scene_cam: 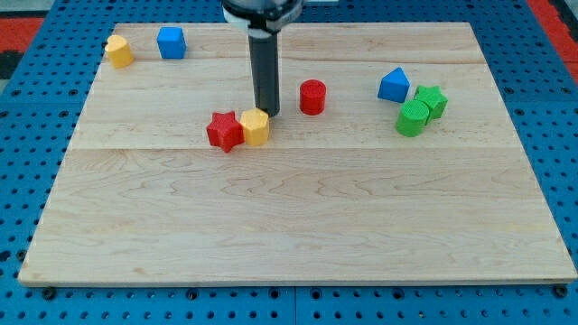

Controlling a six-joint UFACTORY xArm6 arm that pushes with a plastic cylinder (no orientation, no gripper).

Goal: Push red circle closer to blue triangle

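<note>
My tip [268,112] is down on the wooden board [289,226], a little above the middle and toward the view's left of centre. It is only a straight dark rod, so there is nothing on it to spread or to pinch, and it holds nothing. The tip's end stands just beside the upper right edge of the yellow block [256,126], so near that I cannot tell if they touch. The red star [224,131] lies against the left side of this yellow block. The red circle [312,97] stands to the view's right of the tip, near it but apart, with bare wood between them. Further to the view's right, well apart from the red circle, is the blue triangle [393,86]. Just beside the triangle, on its lower right, are the green star [431,100] and the green circle [413,118], which touch each other. At the view's top left corner of the board there are a second yellow block [118,51] and, near it, a blue cube [171,42].
</note>
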